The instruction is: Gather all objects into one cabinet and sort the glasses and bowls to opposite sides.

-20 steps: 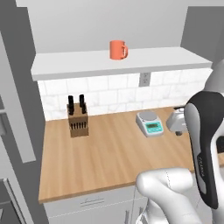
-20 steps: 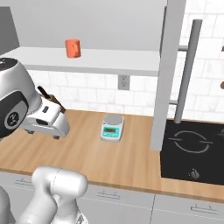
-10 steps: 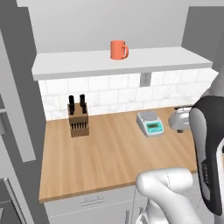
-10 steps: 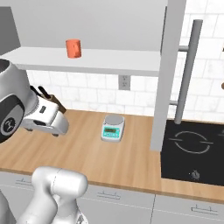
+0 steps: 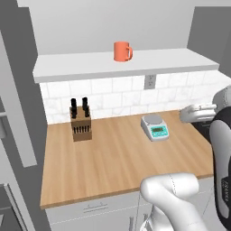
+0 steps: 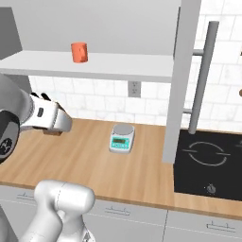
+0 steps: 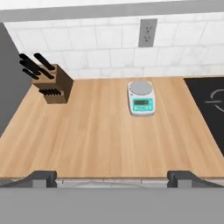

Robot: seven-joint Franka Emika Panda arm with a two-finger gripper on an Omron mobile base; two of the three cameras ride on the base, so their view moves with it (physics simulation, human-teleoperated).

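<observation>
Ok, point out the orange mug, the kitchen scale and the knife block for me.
orange mug (image 5: 122,51), left base view, on its side wall.
kitchen scale (image 7: 141,98), hand view, between round platform and display.
knife block (image 5: 81,127), left base view, on its wooden front.

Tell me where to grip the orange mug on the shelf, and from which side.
Grip the coral-orange mug across its round body, coming straight in from the front. It stands upright about midway back on the shelf; its handle juts to the robot's right, leaving front and left bare. The gripper is open.
</observation>
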